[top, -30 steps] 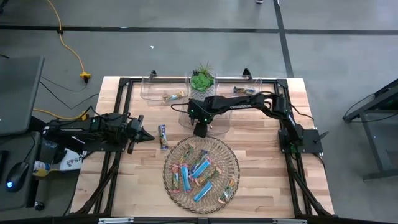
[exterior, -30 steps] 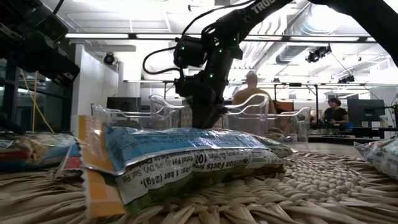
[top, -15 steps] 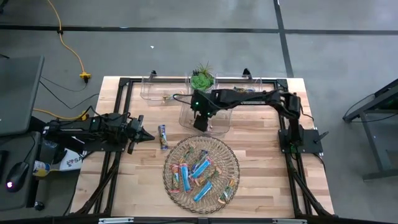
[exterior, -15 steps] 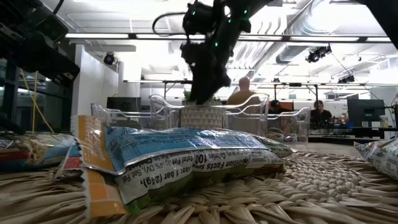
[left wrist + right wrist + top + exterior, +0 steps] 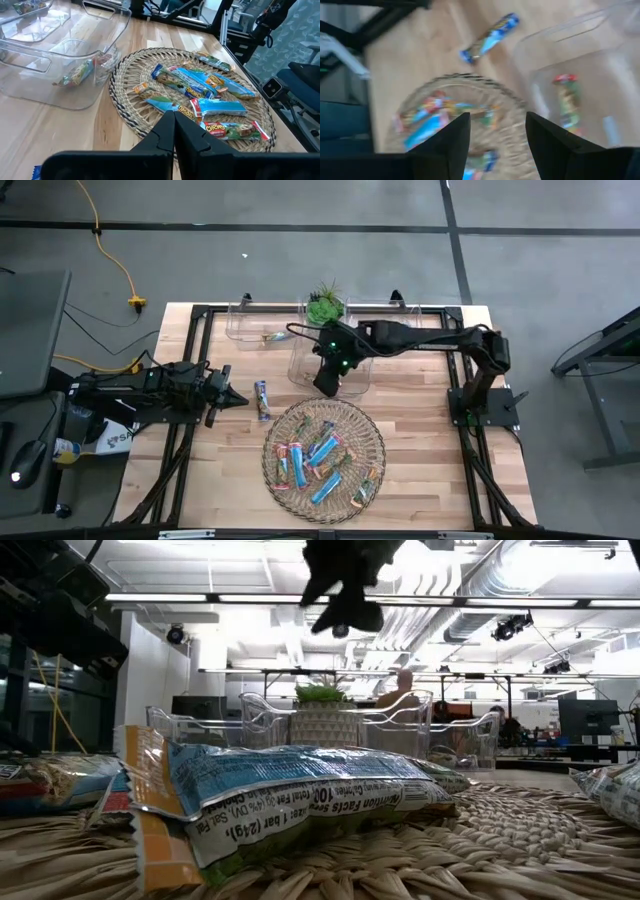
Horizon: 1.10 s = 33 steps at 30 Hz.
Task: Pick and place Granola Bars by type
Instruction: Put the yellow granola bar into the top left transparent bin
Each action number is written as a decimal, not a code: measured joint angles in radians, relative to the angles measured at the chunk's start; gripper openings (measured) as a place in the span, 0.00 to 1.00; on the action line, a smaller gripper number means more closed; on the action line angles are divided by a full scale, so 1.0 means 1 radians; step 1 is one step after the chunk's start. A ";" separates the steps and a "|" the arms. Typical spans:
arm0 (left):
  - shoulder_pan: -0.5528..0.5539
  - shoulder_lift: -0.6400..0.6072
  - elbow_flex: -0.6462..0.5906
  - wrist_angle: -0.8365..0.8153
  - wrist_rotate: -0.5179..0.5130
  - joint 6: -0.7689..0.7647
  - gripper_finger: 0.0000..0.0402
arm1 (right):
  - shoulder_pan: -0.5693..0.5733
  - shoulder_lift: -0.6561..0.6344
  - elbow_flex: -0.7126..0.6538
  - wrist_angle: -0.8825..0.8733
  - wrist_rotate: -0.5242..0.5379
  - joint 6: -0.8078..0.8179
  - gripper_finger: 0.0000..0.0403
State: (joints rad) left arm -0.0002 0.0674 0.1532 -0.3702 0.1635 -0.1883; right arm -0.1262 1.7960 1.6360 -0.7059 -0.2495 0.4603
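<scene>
Several granola bars (image 5: 318,458) in blue, orange and green wrappers lie on the round wicker tray (image 5: 372,442). One blue bar (image 5: 262,400) lies on the bare table, left of the tray. A red and green bar (image 5: 567,97) lies on the floor of the middle clear bin (image 5: 300,365). My right gripper (image 5: 497,145) hangs high over that bin, open, with nothing between its fingers. It shows at the top of the low view as well (image 5: 345,590). My left gripper (image 5: 174,125) waits shut at the table's left, pointing toward the tray.
Two more clear bins stand along the far edge, the left one (image 5: 250,325) holding a bar (image 5: 272,337). A potted green plant (image 5: 323,308) stands between them, behind the middle bin. People sit in the room beyond the table.
My right gripper has risen straight up out of the middle bin, high above it, and has rolled and tipped somewhat as it went. The bars and my left arm have stayed put.
</scene>
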 joint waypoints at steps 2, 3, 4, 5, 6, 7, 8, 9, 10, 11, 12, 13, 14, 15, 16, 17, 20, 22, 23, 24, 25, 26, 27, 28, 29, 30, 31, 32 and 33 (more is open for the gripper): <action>0.000 0.000 0.000 0.000 0.000 0.000 0.00 | 0.019 -0.020 0.000 0.000 -0.034 0.063 0.43; 0.000 0.000 0.000 0.000 0.000 0.000 0.00 | 0.029 -0.029 0.000 0.001 -0.056 0.098 0.43; 0.000 0.000 0.000 0.001 0.000 0.000 0.00 | 0.039 -0.039 0.000 0.001 -0.080 0.133 0.43; 0.000 0.000 0.000 0.000 0.000 0.000 0.00 | 0.050 -0.046 0.000 0.002 -0.105 0.166 0.43; 0.000 0.000 0.000 0.000 0.000 0.000 0.00 | 0.062 -0.052 0.000 0.006 -0.132 0.200 0.43; 0.000 0.000 0.000 0.000 0.000 0.000 0.00 | 0.073 -0.056 0.000 0.013 -0.156 0.233 0.43; 0.000 0.000 0.000 0.000 0.000 0.000 0.00 | 0.087 -0.058 0.000 0.020 -0.181 0.267 0.43; 0.000 0.000 0.000 0.000 0.000 0.000 0.00 | 0.101 -0.059 0.000 0.027 -0.205 0.299 0.43; 0.000 0.000 0.000 0.000 0.000 0.000 0.00 | 0.115 -0.059 0.000 0.032 -0.227 0.329 0.43; 0.000 0.000 0.000 0.000 0.000 0.000 0.00 | 0.131 -0.059 0.000 0.036 -0.248 0.361 0.43; 0.000 0.000 0.000 0.000 0.000 0.000 0.00 | 0.147 -0.059 0.000 0.037 -0.260 0.395 0.43; 0.000 0.000 0.000 0.000 0.000 0.000 0.00 | 0.163 -0.059 0.000 0.037 -0.268 0.431 0.43; 0.000 0.000 0.000 0.000 0.000 0.000 0.00 | 0.181 -0.059 0.000 0.037 -0.275 0.467 0.43; 0.000 0.000 0.000 0.000 0.001 0.000 0.00 | 0.198 -0.059 0.000 0.037 -0.279 0.506 0.43; 0.000 0.000 0.000 0.000 0.001 0.000 0.00 | 0.214 -0.059 0.000 0.037 -0.281 0.546 0.43; 0.000 0.000 0.000 0.000 0.001 0.000 0.00 | 0.231 -0.059 0.000 0.037 -0.281 0.587 0.43; 0.000 0.000 0.000 0.000 0.001 0.000 0.00 | 0.284 -0.059 0.000 0.037 -0.281 0.722 0.43; 0.000 0.000 0.000 0.000 0.001 0.000 0.00 | 0.322 -0.059 0.000 0.037 -0.275 0.802 0.43; 0.000 0.000 0.000 0.000 0.001 0.000 0.00 | 0.340 -0.059 0.000 0.037 -0.267 0.841 0.43; 0.000 0.000 0.000 0.000 0.002 0.000 0.00 | 0.358 -0.059 0.000 0.037 -0.255 0.881 0.43; 0.000 0.000 0.000 0.000 0.004 0.000 0.00 | 0.376 -0.059 0.000 0.037 -0.242 0.920 0.43; 0.000 0.000 0.000 0.000 0.005 0.000 0.00 | 0.394 -0.059 0.000 0.038 -0.225 0.962 0.43; 0.000 0.000 0.000 0.000 0.005 0.000 0.00 | 0.412 -0.059 0.000 0.037 -0.210 1.005 0.43; 0.000 0.000 0.000 0.000 0.005 0.000 0.00 | 0.430 -0.059 0.000 0.037 -0.200 1.048 0.43; 0.000 0.000 0.000 0.000 0.005 0.000 0.00 | 0.449 -0.059 0.000 0.037 -0.189 1.093 0.43; 0.000 0.000 0.000 0.000 0.005 0.000 0.00 | 0.468 -0.059 0.000 0.038 -0.174 1.142 0.43; 0.000 0.000 0.000 0.000 0.005 0.000 0.00 | 0.488 -0.059 0.000 0.038 -0.153 1.190 0.43; 0.000 0.000 0.000 0.000 0.004 0.000 0.00 | 0.509 -0.059 0.000 0.037 -0.132 1.238 0.43; 0.000 0.000 0.000 0.000 0.004 0.000 0.00 | 0.529 -0.059 0.000 0.037 -0.112 1.284 0.43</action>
State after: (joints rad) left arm -0.0002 0.0677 0.1532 -0.3698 0.1677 -0.1883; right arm 0.4031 1.7370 1.6360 -0.6685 -0.3618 1.7444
